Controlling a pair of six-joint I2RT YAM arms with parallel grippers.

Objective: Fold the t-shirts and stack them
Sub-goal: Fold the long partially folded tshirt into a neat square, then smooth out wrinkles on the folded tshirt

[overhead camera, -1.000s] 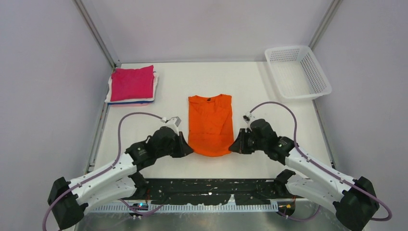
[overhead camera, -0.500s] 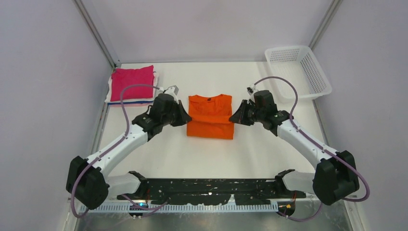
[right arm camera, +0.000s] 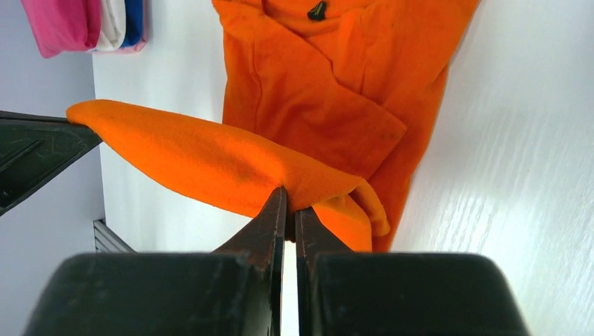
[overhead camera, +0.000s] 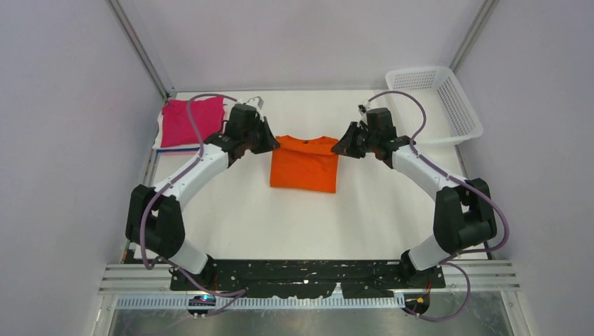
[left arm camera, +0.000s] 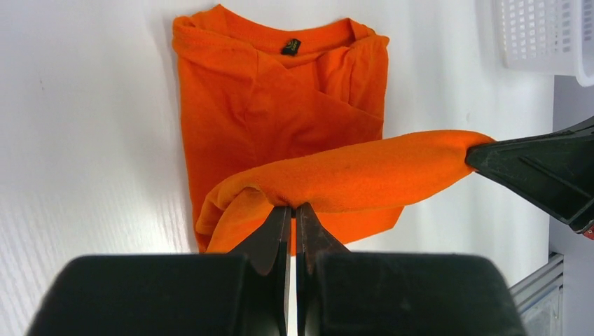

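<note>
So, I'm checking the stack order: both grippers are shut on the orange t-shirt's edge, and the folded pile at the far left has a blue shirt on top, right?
Not blue: the top external view shows the magenta-pink t-shirt on top there. Otherwise right: the left gripper and right gripper are both shut on the orange t-shirt's edge.

The white desk (overhead camera: 294, 224) shows a faint wood grain under soft, even light. Past the left fingers (left arm camera: 270, 234) and the right fingers (right arm camera: 270, 224) stands a pale lilac-grey wall (overhead camera: 308, 42), with aluminium posts (overhead camera: 140, 49) at its corners. Behind the fingers, a black base plate (overhead camera: 308, 280) runs along the desk edge.
</note>
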